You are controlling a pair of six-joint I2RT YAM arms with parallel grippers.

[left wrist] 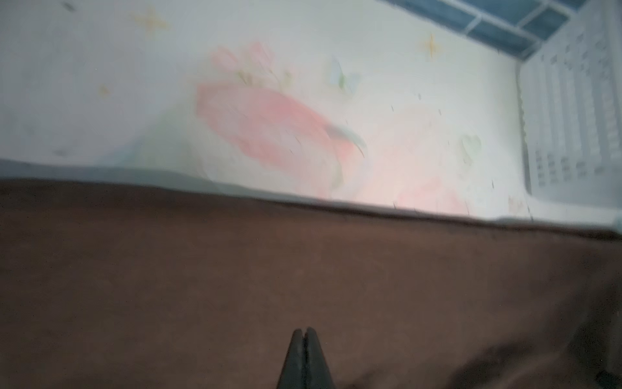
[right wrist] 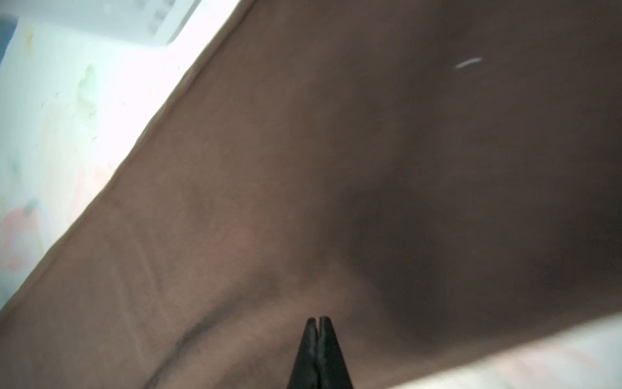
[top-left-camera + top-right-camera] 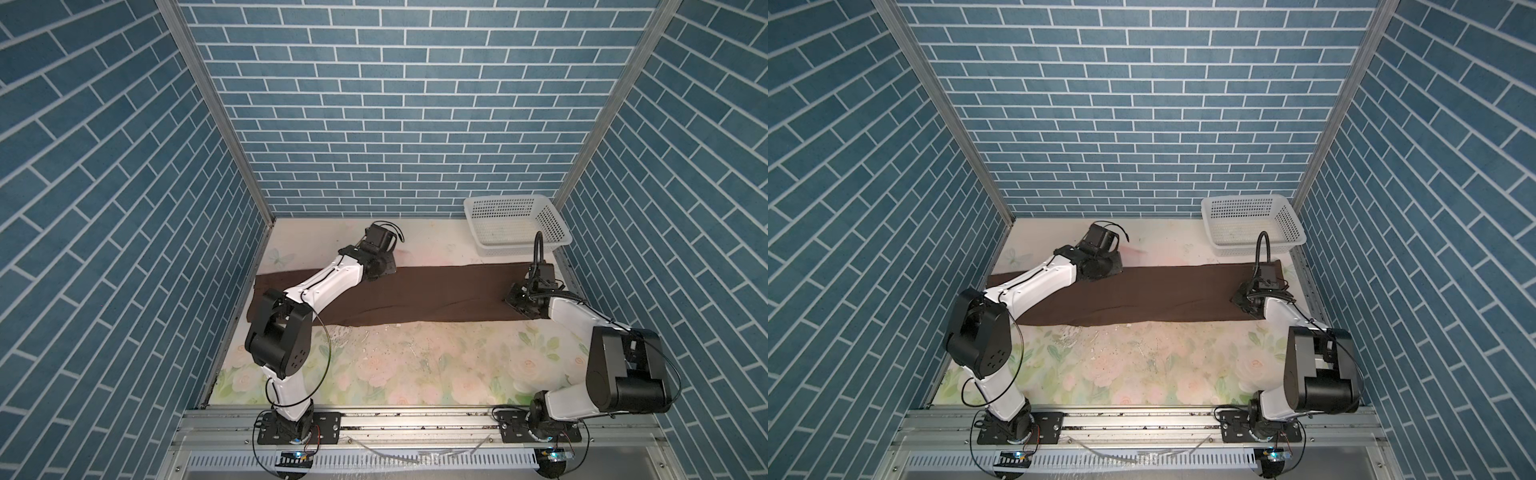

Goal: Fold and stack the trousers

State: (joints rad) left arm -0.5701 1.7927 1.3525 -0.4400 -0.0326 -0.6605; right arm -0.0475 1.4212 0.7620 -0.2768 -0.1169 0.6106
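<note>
Trousers [image 3: 436, 291] are lying flat on the flowered table [image 3: 415, 365] as one long dark brown strip. The strip is starting just in front of the white basket [image 3: 552, 224] and running well out to the basket's left. Its end nearest the basket is sitting close to the basket's front wall but apart from it. A shallow crease is running lengthwise through the cloth.

Left gripper [image 1: 305, 331]: fingers are pressing together tip to tip. It is hovering over the cloth beside the strip's far edge, well left of the basket.

Right gripper [image 2: 318, 320]: fingers are likewise pressing together. It is hanging over the trouser end just in front of the basket.

Both wrist views are blurring, so I cannot tell whether either tip is touching the cloth.
</note>
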